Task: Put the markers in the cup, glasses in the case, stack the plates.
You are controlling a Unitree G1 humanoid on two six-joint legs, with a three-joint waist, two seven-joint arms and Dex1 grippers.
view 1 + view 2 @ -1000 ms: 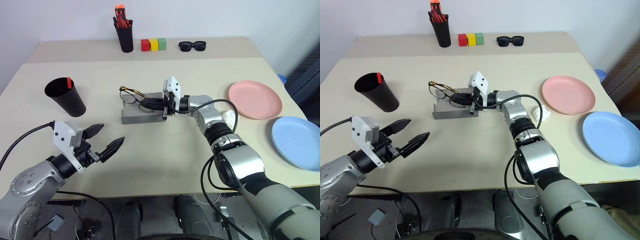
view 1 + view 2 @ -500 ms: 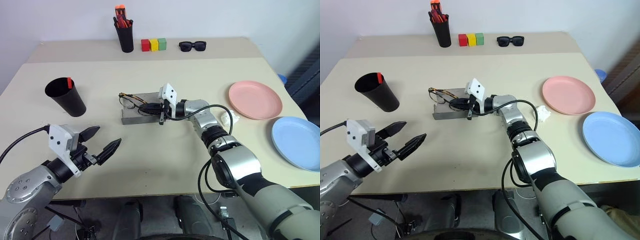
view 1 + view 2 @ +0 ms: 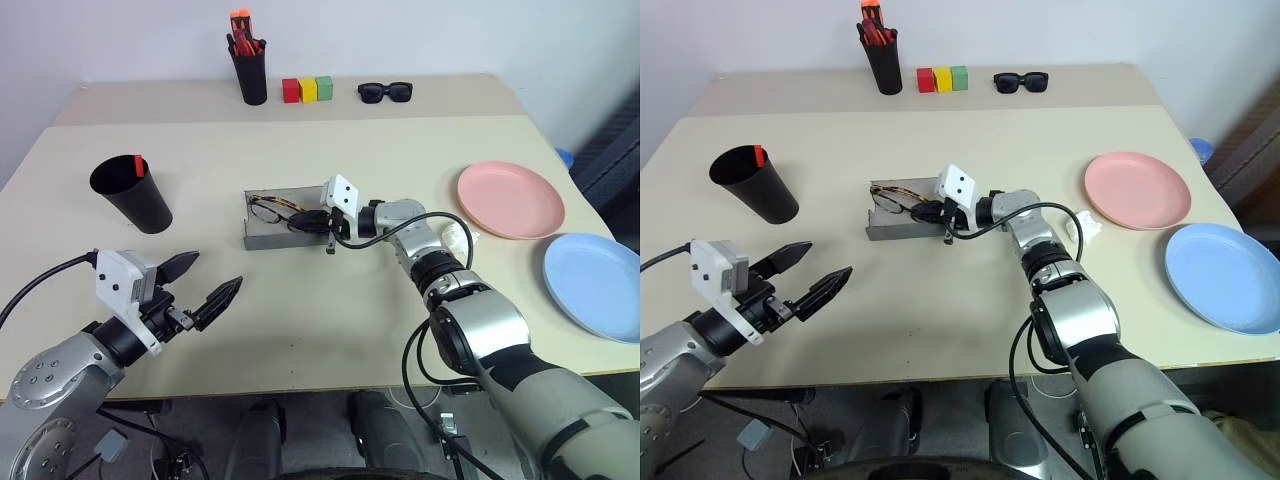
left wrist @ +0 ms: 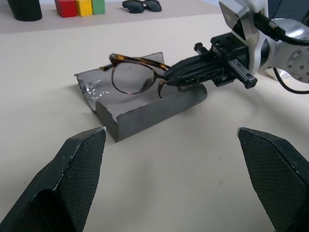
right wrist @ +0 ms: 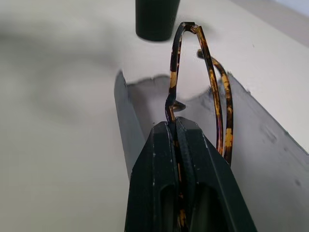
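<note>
Thin tortoiseshell-framed glasses [image 3: 268, 209] lie tilted in the open grey case [image 3: 275, 239] at the table's middle. My right gripper [image 3: 302, 222] reaches in from the right and is shut on the frame beside one lens [image 5: 212, 87]. My left gripper [image 3: 215, 272] hovers open and empty near the front left, apart from the case [image 4: 154, 108]. The black cup [image 3: 130, 195] stands at the left with a red marker cap [image 3: 137, 163] showing at its rim. On the right lie the pink plate [image 3: 510, 200] and the blue plate [image 3: 595, 285], side by side.
At the back stand a tall black pen holder [image 3: 249, 75] with red-orange pens, three coloured blocks [image 3: 306, 90] and black sunglasses [image 3: 385, 92]. A small white crumpled thing [image 3: 460, 236] lies beside my right forearm.
My right gripper has sunk and rolled, bringing the glasses from above the case's back edge down into the case. The left gripper stays open in place.
</note>
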